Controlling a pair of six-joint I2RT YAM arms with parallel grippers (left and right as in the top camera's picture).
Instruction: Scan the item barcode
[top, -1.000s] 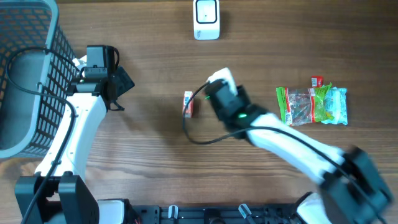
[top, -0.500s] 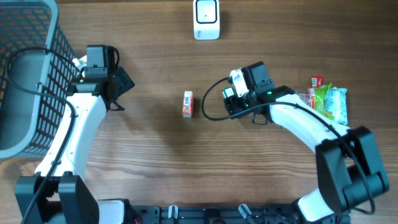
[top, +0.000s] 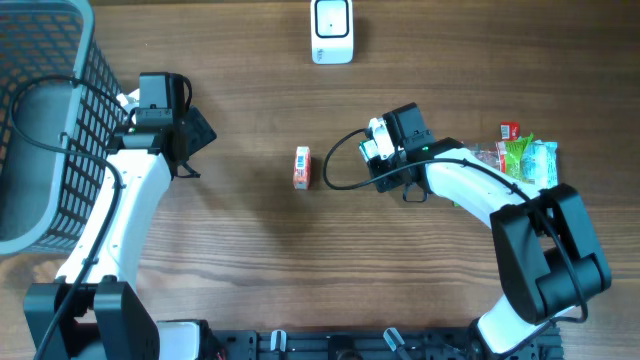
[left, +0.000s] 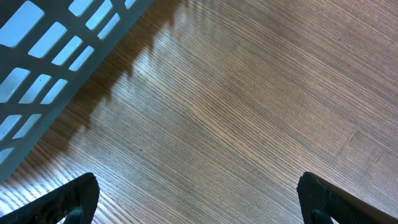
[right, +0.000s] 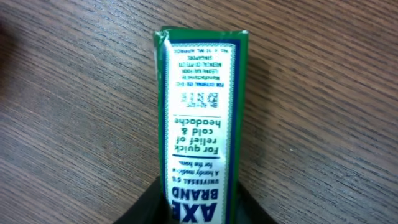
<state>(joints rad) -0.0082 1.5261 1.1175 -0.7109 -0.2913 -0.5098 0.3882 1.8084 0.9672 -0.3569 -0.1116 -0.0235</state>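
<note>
Right wrist | right gripper (right: 198, 208) clamps green box (right: 200, 106) lengthwise, pointing away | left gripper (left: 202, 199) spread

Slim green-white box (right: 201, 118) — print upside-down

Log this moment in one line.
right jaws: shut on green box | left jaws: open, empty | orange box: on table | scanner: apart from boxes

Came down to the right of the small orange carton (top: 302, 167) over the wooden desk (top: 250, 260); narrowed the right fingers (right: 148, 210) onto the green-and-white cardboard box (right: 199, 118) since a second ago.
</note>
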